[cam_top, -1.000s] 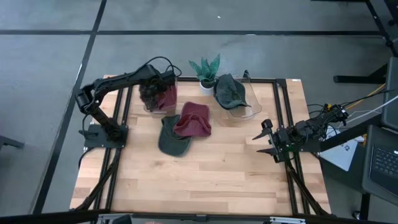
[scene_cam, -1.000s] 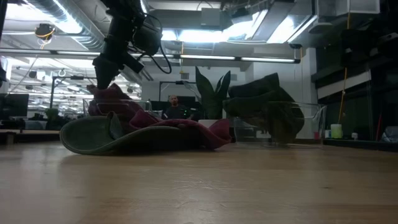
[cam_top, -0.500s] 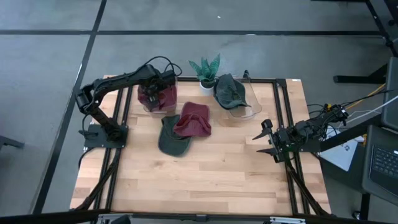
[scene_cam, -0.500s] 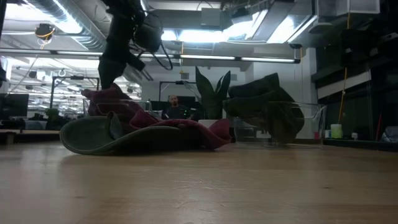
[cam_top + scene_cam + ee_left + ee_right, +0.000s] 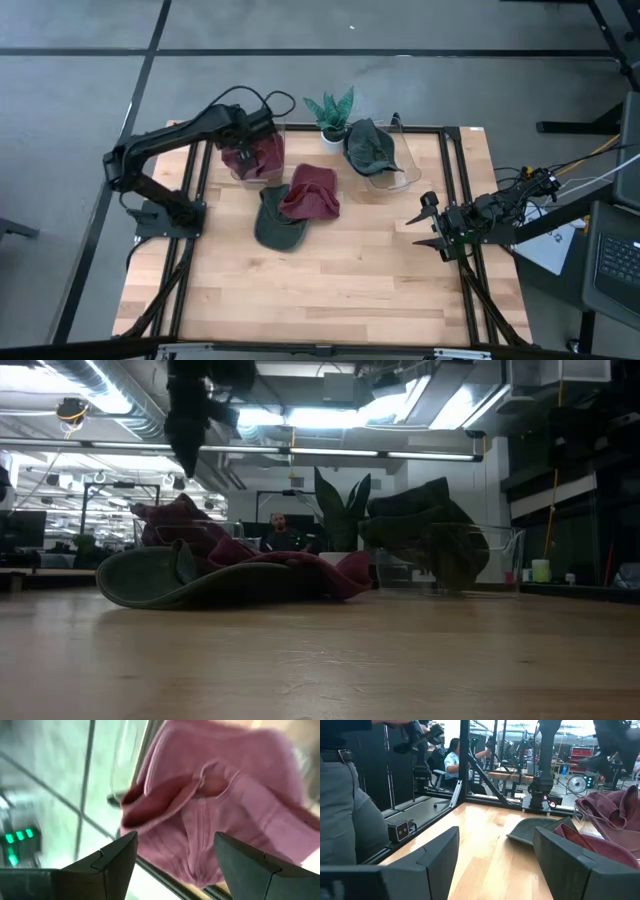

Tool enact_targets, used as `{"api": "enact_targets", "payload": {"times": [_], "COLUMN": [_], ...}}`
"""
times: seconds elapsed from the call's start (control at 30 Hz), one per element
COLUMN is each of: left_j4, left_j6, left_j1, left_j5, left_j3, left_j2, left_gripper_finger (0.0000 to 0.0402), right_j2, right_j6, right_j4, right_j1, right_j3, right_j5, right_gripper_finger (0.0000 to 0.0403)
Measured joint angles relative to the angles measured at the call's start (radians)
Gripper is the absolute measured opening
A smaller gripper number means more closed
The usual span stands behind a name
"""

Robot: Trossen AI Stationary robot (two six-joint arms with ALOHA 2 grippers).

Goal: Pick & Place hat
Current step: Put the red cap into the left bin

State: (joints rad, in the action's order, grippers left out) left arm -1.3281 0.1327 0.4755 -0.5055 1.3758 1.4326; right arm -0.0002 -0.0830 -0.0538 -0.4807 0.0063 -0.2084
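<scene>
I am lifting my left claw [image 5: 172, 870], fingers spread and empty, away from the maroon hat [image 5: 255, 158] now lying below it in the bin [image 5: 236, 172]: drop done.

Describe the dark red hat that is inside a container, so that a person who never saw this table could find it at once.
Start at the small potted plant at the far edge of the wooden table. The clear container toward the left arm holds the dark red hat, under the open left end effector. The other dark red hat lies loose on a green one.
</scene>
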Motion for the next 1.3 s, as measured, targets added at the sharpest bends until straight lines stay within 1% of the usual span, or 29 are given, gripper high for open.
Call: {"api": "enact_targets", "payload": {"times": [0.17,0.3,0.4,0.47,0.6,0.7,0.87,0.97,1.13,1.3], "left_j4": [0.067,0.114,0.153,0.182,0.243,0.305,0.441,0.490,0.505,0.528], "left_j6": [0.121,0.241,0.290,0.286,0.221,0.195,0.210,0.195,0.166,0.116], "left_j1": [-0.095,-0.198,-0.270,-0.313,-0.405,-0.470,-0.553,-0.585,-0.615,-0.627], "left_j5": [0.020,0.090,0.152,0.180,0.216,0.215,0.201,0.186,0.183,0.173], "left_j3": [0.000,0.000,0.000,0.000,-0.011,-0.028,-0.029,-0.029,-0.031,-0.031], "left_j2": [-0.049,-0.065,-0.062,-0.049,-0.005,0.036,0.126,0.194,0.311,0.368], "left_gripper_finger": [0.0260,0.0260,0.0260,0.0260,0.0260,0.0260,0.0260,0.0260,0.0260,0.0260], "right_j2": [0.000,0.000,0.000,0.000,0.000,0.000,0.000,0.000,0.000,0.000], "right_j6": [0.000,0.000,0.000,0.000,0.000,0.000,0.000,0.000,0.000,0.000], "right_j4": [0.000,0.000,0.000,0.000,0.000,0.000,0.000,0.000,0.000,0.000], "right_j1": [0.000,0.000,0.000,0.000,0.000,0.000,0.000,0.000,0.000,0.000], "right_j3": [0.000,0.000,0.000,0.000,0.000,0.000,0.000,0.000,0.000,0.000], "right_j5": [0.000,0.000,0.000,0.000,0.000,0.000,0.000,0.000,0.000,0.000], "right_gripper_finger": [0.0252,0.0252,0.0252,0.0252,0.0252,0.0252,0.0252,0.0252,0.0252,0.0252]}}
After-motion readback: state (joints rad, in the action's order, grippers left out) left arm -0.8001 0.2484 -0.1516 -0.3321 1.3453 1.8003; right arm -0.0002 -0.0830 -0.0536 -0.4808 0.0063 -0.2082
